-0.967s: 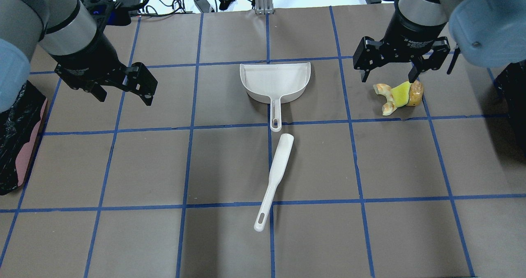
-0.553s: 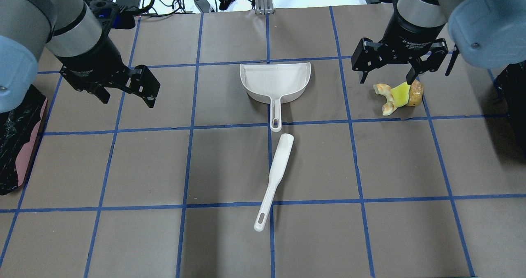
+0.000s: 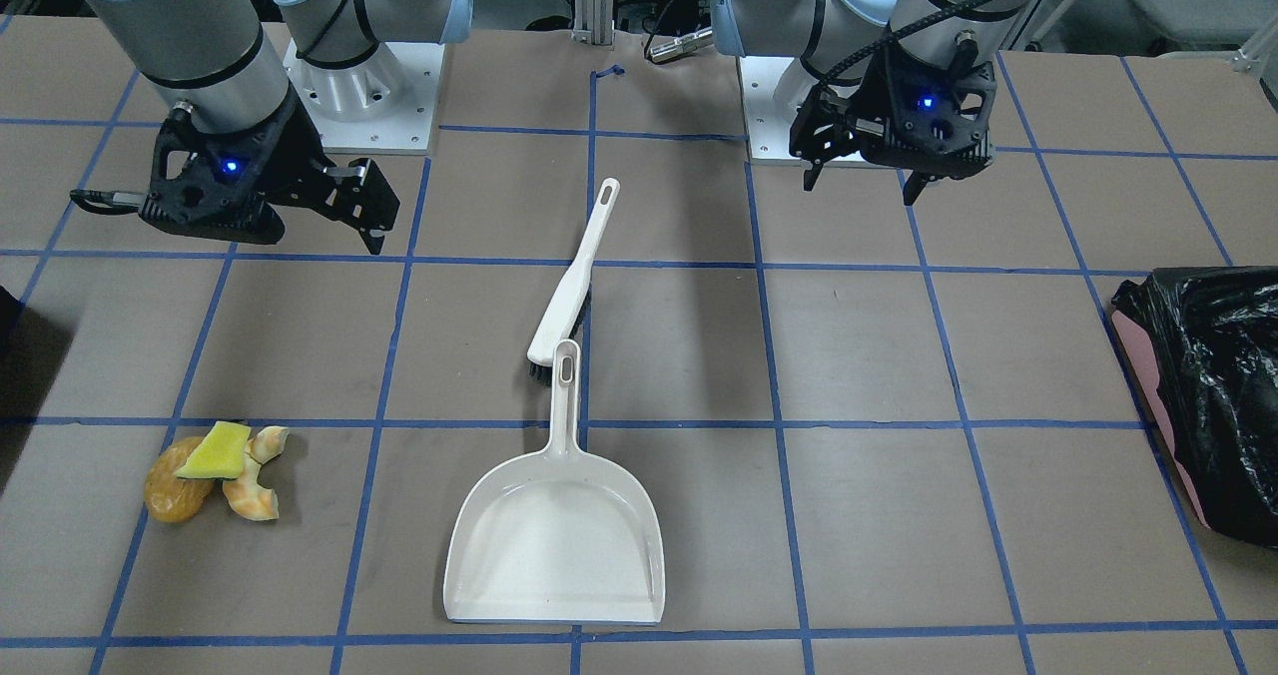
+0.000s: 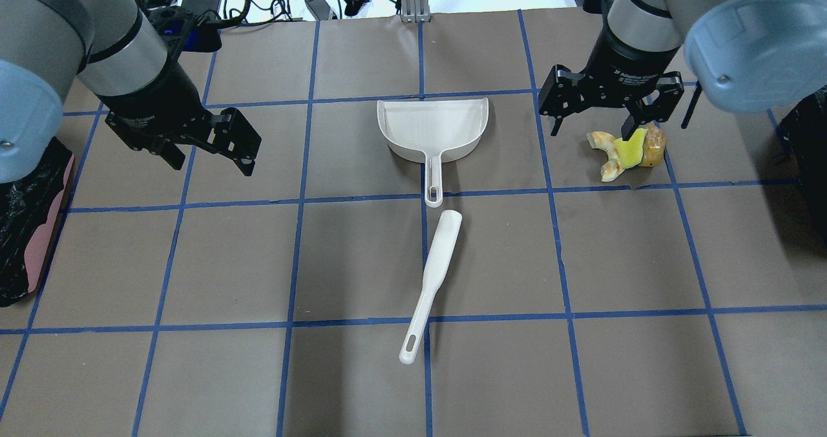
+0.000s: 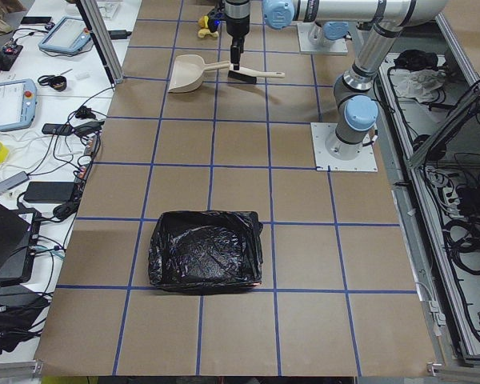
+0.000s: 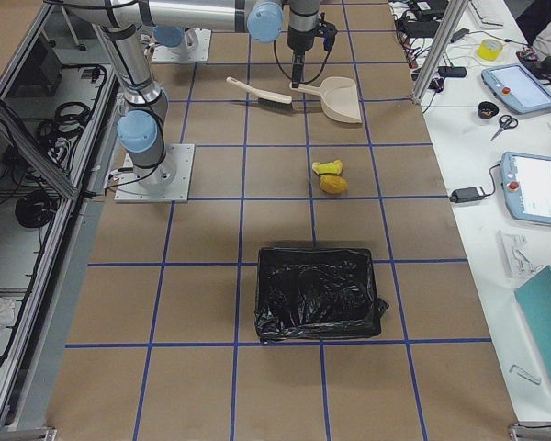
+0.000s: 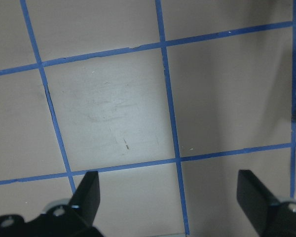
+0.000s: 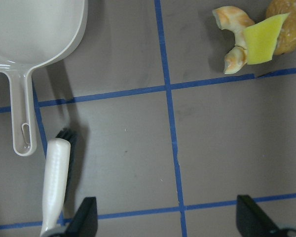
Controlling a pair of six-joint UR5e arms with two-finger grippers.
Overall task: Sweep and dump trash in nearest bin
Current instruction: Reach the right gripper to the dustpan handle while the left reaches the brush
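Currently no tool is held: the jaws of the left arm (image 4: 139, 94) and of the right arm (image 4: 636, 55) are spread wide and empty, as confirmed in both wrist views. The trash (image 4: 624, 150) is heaped in one small pile on the right half of the surface (image 4: 362, 256), apart from the dustpan (image 4: 433, 127), with the right jaws hanging short of the pile, on the robot's side. The dustpan and brush (image 4: 431, 282) are laid end to end along the centre line, handles toward the robot, presumably so that each can be taken by one arm. The dark bin (image 6: 317, 329) at the right end is judged nearest; the pink bin (image 4: 29, 230) at the left end is ruled out. Step judged: approach to the tools, sweeping not yet begun.
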